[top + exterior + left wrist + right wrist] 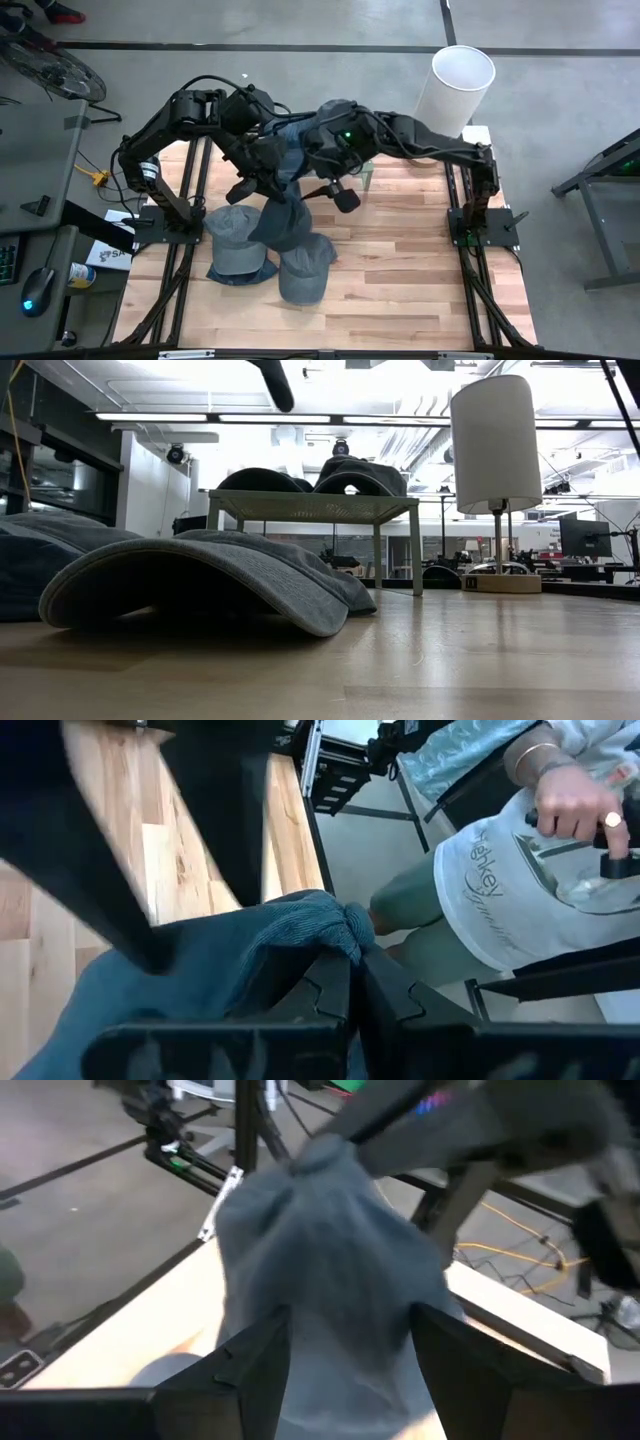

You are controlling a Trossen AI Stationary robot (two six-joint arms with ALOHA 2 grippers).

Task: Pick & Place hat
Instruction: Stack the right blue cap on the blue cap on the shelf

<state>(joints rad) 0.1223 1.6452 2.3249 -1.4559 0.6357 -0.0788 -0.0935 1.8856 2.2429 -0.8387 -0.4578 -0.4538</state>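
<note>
While left claw (345,1005) pinches hat (220,960), right claw (350,1350) straddles it.

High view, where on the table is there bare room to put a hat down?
The right half of the table is bare wood, from the lying hats across to the right arm's base, and along the near edge. The left-centre is crowded: hats, both arms and the held hat.

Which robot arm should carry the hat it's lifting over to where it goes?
Probably the right. The left gripper is already shut on the lifted hat, pinching its fabric. The right gripper is open, its fingers on either side of the hat, ready to take it over.
</note>
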